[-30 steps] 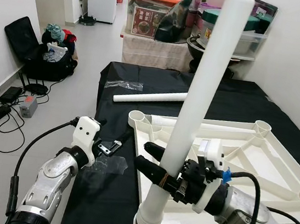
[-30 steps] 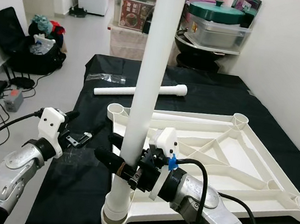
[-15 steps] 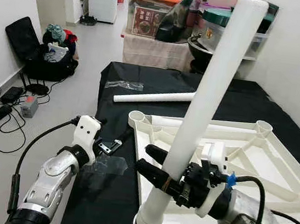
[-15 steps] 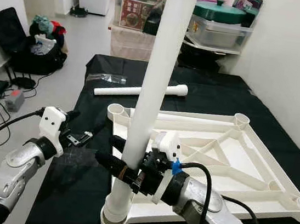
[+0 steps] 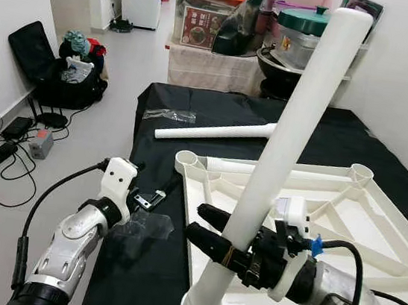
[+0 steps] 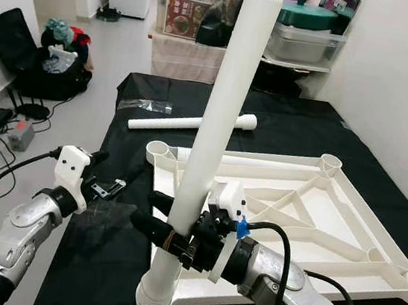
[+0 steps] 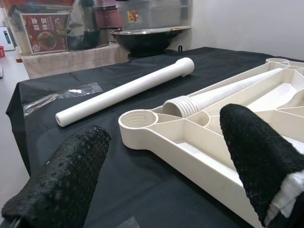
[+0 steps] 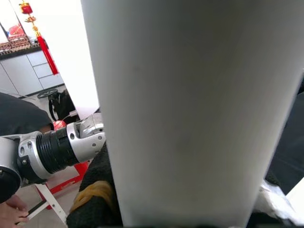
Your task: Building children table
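Note:
A white table top (image 6: 278, 157) lies upside down on a black cloth (image 5: 174, 261). My right gripper (image 5: 200, 223) is shut on a long white table leg (image 5: 288, 141); the leg's foot sits in the near left corner socket and its top leans to the right. Up close in the right wrist view, the leg (image 8: 190, 109) partly hides the fingers. My left gripper (image 5: 155, 195) hovers open left of the table top, above a clear plastic bag (image 5: 141, 227). Between its fingers (image 7: 61, 190) I see a corner socket (image 7: 137, 118). A second leg (image 7: 123, 90) lies on the cloth, and a third (image 7: 228, 90) inside the frame.
Another clear bag (image 5: 168, 114) lies at the cloth's far left. Behind the table stand storage boxes and pots (image 5: 229, 20). On the floor to the left are a black bag (image 5: 56, 73), cables and a power strip (image 5: 11, 135). A white wall runs along the right.
The held leg has leaned further to the right, its top swinging that way while its foot stays in the socket. The left arm has not moved.

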Motion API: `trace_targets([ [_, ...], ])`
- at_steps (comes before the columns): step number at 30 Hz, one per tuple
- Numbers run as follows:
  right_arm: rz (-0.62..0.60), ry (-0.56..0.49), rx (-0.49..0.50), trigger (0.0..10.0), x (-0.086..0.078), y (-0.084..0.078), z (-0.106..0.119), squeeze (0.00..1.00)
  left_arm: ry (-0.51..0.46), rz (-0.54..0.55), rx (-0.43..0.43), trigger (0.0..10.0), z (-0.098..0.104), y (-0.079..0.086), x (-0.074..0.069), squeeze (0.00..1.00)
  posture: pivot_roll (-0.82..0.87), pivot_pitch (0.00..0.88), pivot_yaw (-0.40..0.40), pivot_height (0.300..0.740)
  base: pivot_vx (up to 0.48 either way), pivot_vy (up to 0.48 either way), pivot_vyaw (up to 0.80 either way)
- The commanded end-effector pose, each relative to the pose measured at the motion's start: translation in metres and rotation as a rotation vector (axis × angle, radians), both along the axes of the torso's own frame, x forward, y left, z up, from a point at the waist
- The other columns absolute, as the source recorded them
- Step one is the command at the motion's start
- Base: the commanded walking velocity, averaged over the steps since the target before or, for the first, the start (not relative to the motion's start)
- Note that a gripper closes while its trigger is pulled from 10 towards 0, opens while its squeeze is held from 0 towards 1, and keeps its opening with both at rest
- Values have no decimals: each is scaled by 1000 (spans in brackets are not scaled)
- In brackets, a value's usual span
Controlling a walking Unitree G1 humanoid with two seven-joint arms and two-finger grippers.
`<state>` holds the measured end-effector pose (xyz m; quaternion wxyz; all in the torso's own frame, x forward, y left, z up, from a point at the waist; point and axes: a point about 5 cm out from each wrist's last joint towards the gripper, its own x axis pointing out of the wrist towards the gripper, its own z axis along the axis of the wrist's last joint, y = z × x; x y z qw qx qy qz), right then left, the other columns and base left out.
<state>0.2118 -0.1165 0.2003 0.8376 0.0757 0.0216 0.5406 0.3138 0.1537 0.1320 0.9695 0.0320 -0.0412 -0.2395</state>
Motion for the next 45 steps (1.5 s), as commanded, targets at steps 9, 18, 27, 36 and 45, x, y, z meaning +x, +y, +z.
trace_targets([
  [9,-87,-15,-169,0,12,-1,-22,0,-1,11,10,10000,-2,2,0,0,50,0,-80,740,0,0,0],
  [18,-307,-138,-350,0,26,-13,-42,0,1,11,9,10000,-3,2,1,0,38,0,-67,740,0,0,0],
  [27,-307,-103,-316,0,23,-12,-47,0,6,11,6,10000,-3,3,1,0,36,0,-63,740,0,0,0],
  [36,-304,-12,-87,0,28,-9,-33,0,23,9,-8,10000,-6,1,0,0,39,0,-72,740,0,0,0],
  [45,-202,10,17,0,17,1,-20,0,30,10,-6,10000,-8,2,0,0,40,0,-74,740,0,0,0],
])
